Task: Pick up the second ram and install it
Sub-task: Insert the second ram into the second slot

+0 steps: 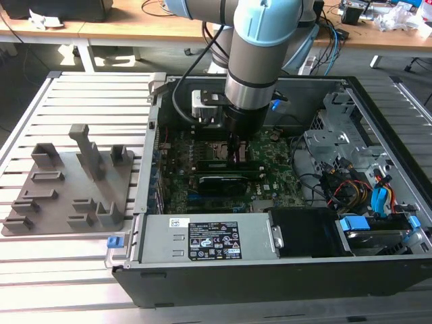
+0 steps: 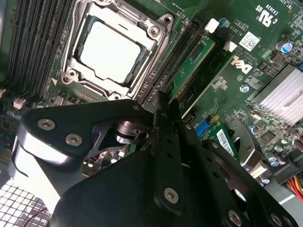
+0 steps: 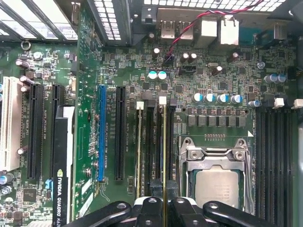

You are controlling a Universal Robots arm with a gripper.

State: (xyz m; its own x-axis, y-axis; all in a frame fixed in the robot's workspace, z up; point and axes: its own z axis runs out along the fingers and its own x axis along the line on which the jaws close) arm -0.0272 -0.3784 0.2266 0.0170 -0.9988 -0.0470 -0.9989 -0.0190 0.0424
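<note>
The second ram (image 3: 163,142) is a thin green stick standing on edge in a memory slot beside the processor socket (image 3: 215,184), one end at a white latch. My gripper (image 3: 164,201) is shut on it, a black finger on each face. In the second wrist view the gripper (image 2: 165,105) pinches the middle of the second ram (image 2: 191,66), which runs away toward its latch. In the exterior view the gripper (image 1: 236,145) reaches straight down into the open computer case, just over the motherboard (image 1: 270,182).
Another ram stick (image 3: 139,142) stands two slots over, away from the socket. A graphics card (image 3: 61,156) lies beyond it. The grey holder tray (image 1: 67,182) sits outside the case, at the exterior view's left. The power supply (image 1: 209,239) and cable bundles (image 1: 351,182) crowd the case.
</note>
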